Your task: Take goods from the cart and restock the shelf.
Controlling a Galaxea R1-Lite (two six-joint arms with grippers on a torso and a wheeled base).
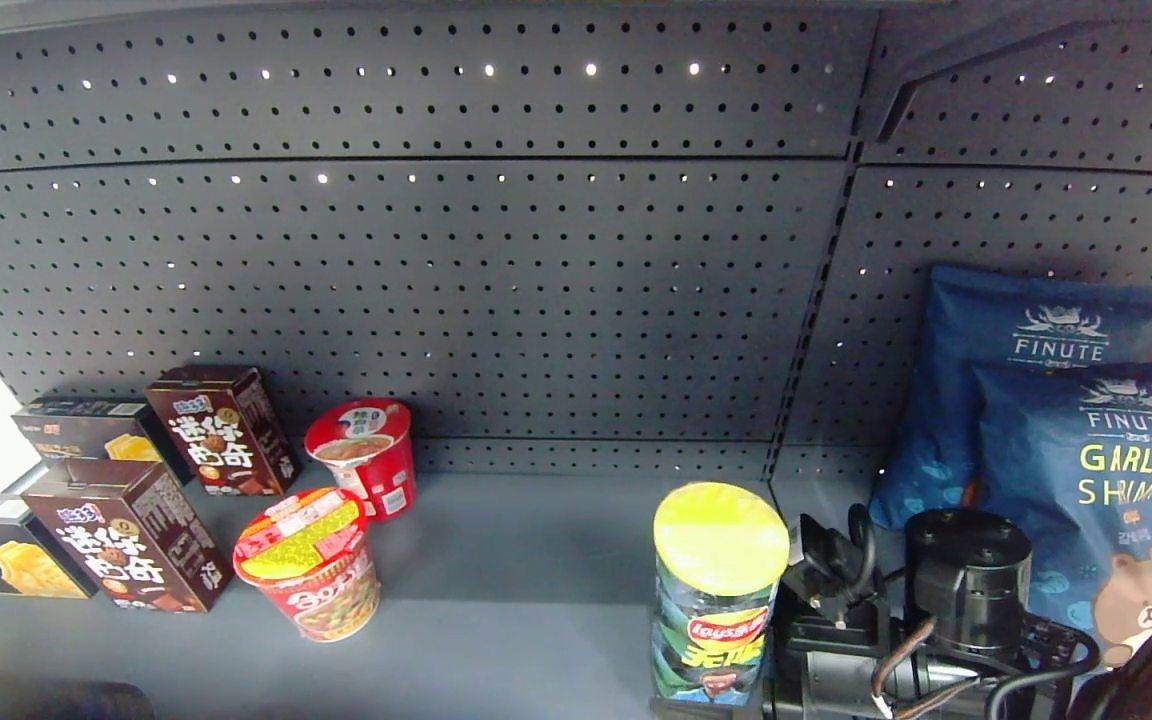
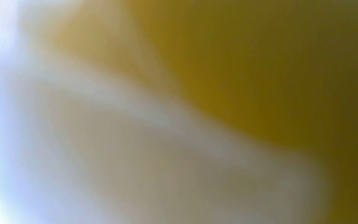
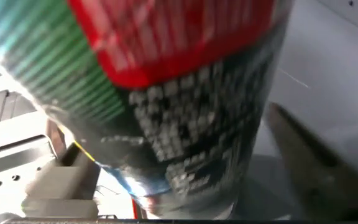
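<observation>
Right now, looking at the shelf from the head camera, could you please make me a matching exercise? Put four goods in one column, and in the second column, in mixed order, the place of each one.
Column one:
1. chip can
2. blue snack bags
3. brown boxes
4. red noodle cups

Column two:
A. left part of the shelf
B. just right of the brown boxes
C. right bay, leaning on the pegboard back
D. near the front, right of the middle, yellow lid up

Pairs: 1-D, 2-C, 3-A, 4-B.
</observation>
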